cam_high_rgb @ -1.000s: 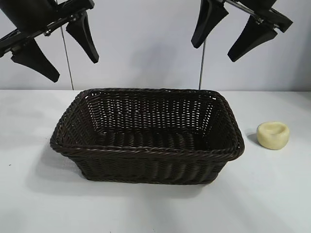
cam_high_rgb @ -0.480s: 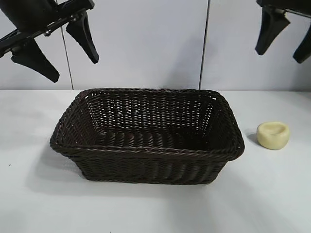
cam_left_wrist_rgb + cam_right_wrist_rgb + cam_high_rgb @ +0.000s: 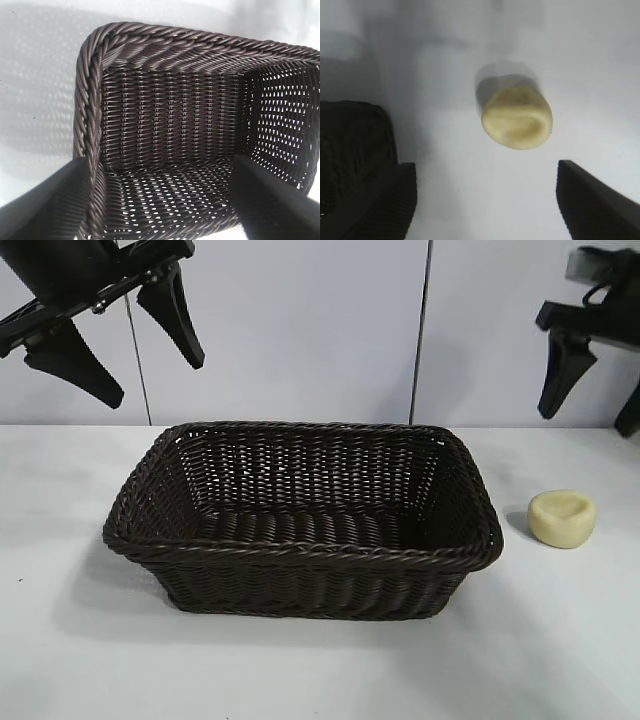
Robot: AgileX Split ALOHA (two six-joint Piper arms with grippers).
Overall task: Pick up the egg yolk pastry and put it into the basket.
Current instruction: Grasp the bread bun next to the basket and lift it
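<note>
Both right gripper jaws spread, high above egg yolk pastry on table, beside basket.

I see the basket mid-frame on the bench, egg yolk pastry at right; my right gripper hangs open-jawed above it.

I see bright, even light on the bench | soft shadow beside the basket | below my right end effector the egg yolk pastry looks blurred.
</note>
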